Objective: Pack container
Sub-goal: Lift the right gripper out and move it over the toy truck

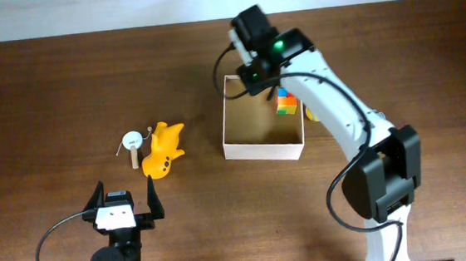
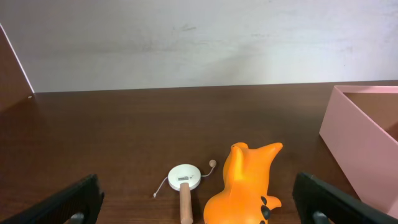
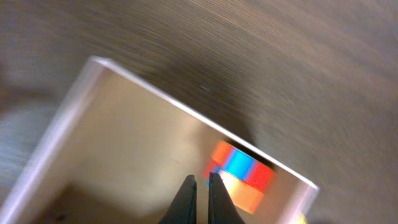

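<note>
A yellow toy animal [image 1: 164, 149] and a white disc on a wooden peg [image 1: 132, 143] lie on the worktop [image 1: 48, 103], left of the container [image 1: 264, 151] and just ahead of the left hand [image 1: 125, 196], which is spread wide and empty. Coloured blocks [image 1: 287, 102] sit in the container's far right corner. The right hand [image 3: 202, 182], pinched together on nothing, hangs over the container's inside, just beside the blocks.

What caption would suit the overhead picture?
Right gripper shut above the container, a colourful block inside; orange toy before the open left gripper.
</note>
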Controlling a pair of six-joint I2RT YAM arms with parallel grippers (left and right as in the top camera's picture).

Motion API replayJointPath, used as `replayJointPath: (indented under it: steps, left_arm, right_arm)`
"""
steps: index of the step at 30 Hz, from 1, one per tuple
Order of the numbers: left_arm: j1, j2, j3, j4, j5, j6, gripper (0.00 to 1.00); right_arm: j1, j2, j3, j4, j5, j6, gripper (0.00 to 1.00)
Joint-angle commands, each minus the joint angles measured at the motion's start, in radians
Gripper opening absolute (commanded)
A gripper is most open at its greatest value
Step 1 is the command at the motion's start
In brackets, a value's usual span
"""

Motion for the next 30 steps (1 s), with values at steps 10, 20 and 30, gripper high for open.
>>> replayJointPath:
  steps: [10,20,30]
  left_arm:
    - [0.0,-0.007,-0.006,0.0,0.01,0.015,0.99]
    - [0.0,-0.007,-0.006,0.0,0.01,0.015,0.99]
    - [0.0,-0.007,-0.006,0.0,0.01,0.016,0.99]
  right_arm:
    - [-0.207,0.003,0.0,-0.081,0.043,0.156,0.04]
    - [-0.222,0.021,-0.109,-0.026,0.042,0.167,0.04]
    - [-0.222,0.021,-0.159,0.068,-0.064,0.125,0.04]
